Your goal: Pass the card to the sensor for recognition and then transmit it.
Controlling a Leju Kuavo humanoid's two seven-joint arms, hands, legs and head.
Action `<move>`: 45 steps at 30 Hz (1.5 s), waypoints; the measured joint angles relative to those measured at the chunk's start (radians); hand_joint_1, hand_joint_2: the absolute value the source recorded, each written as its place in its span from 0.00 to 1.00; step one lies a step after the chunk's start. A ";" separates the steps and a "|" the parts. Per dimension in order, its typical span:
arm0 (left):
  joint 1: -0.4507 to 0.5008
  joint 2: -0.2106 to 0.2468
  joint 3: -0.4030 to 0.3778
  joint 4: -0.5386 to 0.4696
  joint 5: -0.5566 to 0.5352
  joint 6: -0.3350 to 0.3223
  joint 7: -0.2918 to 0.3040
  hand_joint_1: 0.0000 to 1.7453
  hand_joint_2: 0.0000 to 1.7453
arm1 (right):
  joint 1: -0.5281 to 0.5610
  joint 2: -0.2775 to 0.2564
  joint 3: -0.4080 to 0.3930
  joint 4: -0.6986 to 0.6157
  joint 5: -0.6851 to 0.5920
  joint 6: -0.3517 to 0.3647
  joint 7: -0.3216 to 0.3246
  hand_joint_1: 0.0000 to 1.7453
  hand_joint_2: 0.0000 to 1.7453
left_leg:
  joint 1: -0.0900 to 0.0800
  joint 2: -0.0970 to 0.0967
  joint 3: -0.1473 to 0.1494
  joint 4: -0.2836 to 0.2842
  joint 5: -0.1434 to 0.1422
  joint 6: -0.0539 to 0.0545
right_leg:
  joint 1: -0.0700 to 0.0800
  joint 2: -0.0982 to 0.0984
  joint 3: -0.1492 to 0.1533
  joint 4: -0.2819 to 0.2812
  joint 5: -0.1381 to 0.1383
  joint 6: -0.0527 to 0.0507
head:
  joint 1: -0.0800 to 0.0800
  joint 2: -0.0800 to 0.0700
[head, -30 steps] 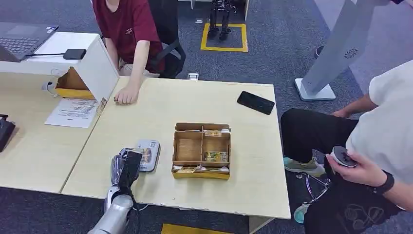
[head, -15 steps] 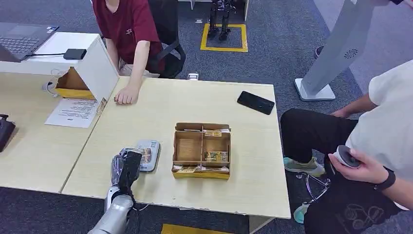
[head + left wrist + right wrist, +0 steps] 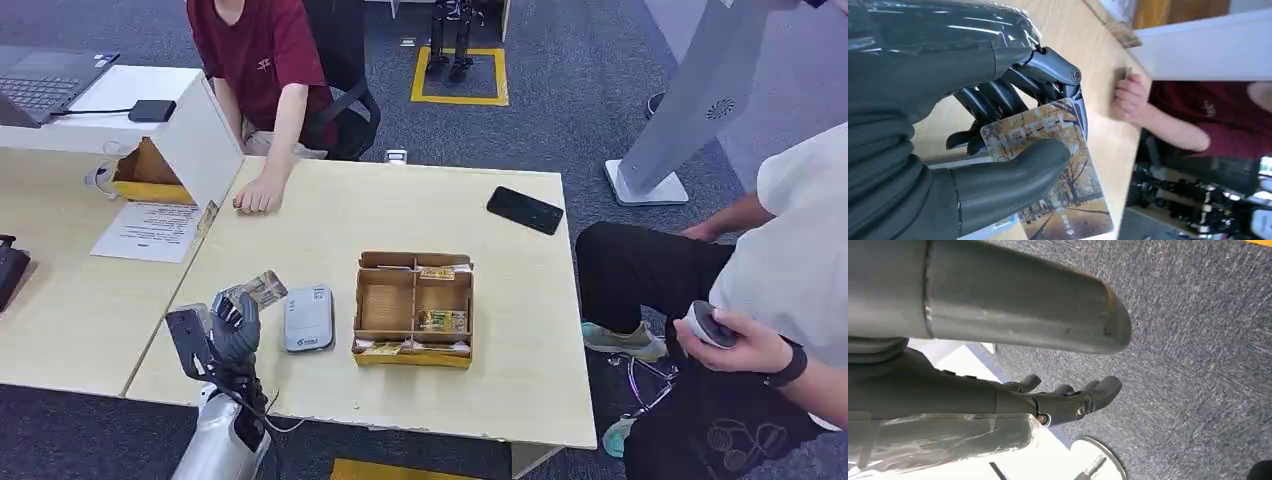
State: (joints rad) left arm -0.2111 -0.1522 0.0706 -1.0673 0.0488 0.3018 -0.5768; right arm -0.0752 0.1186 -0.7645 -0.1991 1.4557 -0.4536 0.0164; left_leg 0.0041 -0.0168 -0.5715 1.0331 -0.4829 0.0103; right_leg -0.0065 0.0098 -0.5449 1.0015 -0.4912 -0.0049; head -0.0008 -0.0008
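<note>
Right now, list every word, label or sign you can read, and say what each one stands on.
"HOTEL": on the card that the left hand holds, in pale capitals partly covered by the thumb.
Small white characters near the card's far end: too small to read.
Printed sheet on the left table: text too blurred to read.
Small mark on the red shirt: unreadable.
Card reader: small logo, unreadable.

Light wooden table (image 3: 330, 215), grey sensor (image 3: 308, 319), compartmented cardboard box (image 3: 414, 309), black phone (image 3: 525, 211), a person's fist (image 3: 258, 195)
</note>
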 joint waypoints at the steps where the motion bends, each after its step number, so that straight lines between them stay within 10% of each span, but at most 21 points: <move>1: 0.000 -0.001 0.003 -0.014 0.005 0.002 0.000 1.00 1.00 | 0.000 0.002 0.000 0.000 0.002 0.000 0.002 0.00 0.00 | 0.000 0.000 0.000 0.000 0.000 0.000 | 0.000 0.000 0.000 0.000 0.000 0.000 | 0.000 0.000; 10: 0.003 -0.008 0.020 -0.073 0.023 0.038 -0.015 1.00 1.00 | 0.000 0.006 0.000 0.000 0.005 -0.003 0.005 0.00 0.00 | 0.000 0.000 0.000 0.000 0.000 0.000 | 0.000 0.000 0.000 0.000 0.000 0.000 | 0.000 0.000; 26: -0.041 -0.004 0.055 -0.061 -0.175 0.358 -0.118 1.00 1.00 | -0.010 0.009 0.000 0.000 0.038 0.000 0.005 0.00 0.00 | 0.000 0.000 0.000 0.000 0.000 0.000 | 0.000 0.000 0.000 0.000 0.000 0.000 | 0.000 0.000; 45: -0.071 -0.001 0.059 -0.053 -0.234 0.397 -0.121 1.00 1.00 | -0.019 0.015 0.000 0.000 0.038 0.000 0.008 0.00 0.00 | 0.000 0.000 0.000 0.000 0.000 0.000 | 0.000 0.000 0.000 0.000 0.000 0.000 | 0.000 0.000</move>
State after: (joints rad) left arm -0.2816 -0.1530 0.1293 -1.1200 -0.1854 0.6992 -0.6977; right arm -0.0941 0.1335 -0.7645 -0.1991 1.4935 -0.4532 0.0241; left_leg 0.0041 -0.0167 -0.5718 1.0331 -0.4828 0.0102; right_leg -0.0065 0.0099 -0.5454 1.0016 -0.4910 -0.0051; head -0.0004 -0.0008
